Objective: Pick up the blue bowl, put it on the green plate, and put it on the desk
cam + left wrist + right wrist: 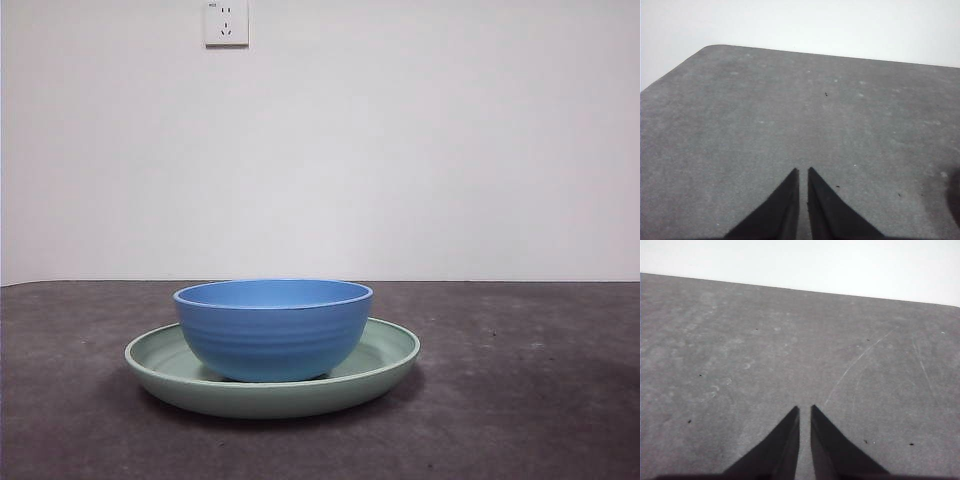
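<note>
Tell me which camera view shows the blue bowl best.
The front view. The blue bowl sits there whole and upright on the green plate, near and large. Neither wrist view shows the bowl at all: each has only its own hand, left and right, above bare desk.

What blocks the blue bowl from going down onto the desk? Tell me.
Nothing visible. The blue bowl sits in the green plate, with bare desk on both sides. Both grippers, left gripper and right gripper, are elsewhere.
</note>
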Robot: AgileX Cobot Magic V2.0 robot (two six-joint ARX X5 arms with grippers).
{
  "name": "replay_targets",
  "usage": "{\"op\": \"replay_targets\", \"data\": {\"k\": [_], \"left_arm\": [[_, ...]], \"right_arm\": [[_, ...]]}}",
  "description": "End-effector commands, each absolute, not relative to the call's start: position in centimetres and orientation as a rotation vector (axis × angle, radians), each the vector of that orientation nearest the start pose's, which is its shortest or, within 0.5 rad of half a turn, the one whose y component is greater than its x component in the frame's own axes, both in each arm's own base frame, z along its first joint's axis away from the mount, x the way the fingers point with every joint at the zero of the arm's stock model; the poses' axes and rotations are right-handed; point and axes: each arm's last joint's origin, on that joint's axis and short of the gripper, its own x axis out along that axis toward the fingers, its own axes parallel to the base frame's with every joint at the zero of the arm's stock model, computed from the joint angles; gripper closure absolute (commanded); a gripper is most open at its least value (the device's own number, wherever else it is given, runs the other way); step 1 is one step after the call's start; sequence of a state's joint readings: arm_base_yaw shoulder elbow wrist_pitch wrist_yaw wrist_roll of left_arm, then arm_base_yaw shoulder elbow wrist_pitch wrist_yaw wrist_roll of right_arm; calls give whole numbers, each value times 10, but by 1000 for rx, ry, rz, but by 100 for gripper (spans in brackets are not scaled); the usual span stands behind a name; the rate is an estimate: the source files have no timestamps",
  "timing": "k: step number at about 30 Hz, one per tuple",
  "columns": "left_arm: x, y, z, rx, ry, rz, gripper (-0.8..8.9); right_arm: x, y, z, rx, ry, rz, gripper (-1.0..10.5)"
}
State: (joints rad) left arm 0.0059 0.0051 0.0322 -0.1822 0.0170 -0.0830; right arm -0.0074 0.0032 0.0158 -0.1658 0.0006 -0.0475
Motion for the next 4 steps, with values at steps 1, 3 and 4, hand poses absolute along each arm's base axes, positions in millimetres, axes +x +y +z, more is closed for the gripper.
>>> {"op": "replay_targets", "data": {"k": [1, 3, 4], "left_arm": [[96, 0, 149, -70, 179, -6, 786], [96, 0, 149, -70, 179, -6, 786], [96, 0, 149, -70, 179, -6, 786]], "right_arm": [[96, -1, 152, -36, 150, -7, 914], [96, -1, 152, -36, 150, -7, 915], [96, -1, 152, -36, 150, -7, 914]]}}
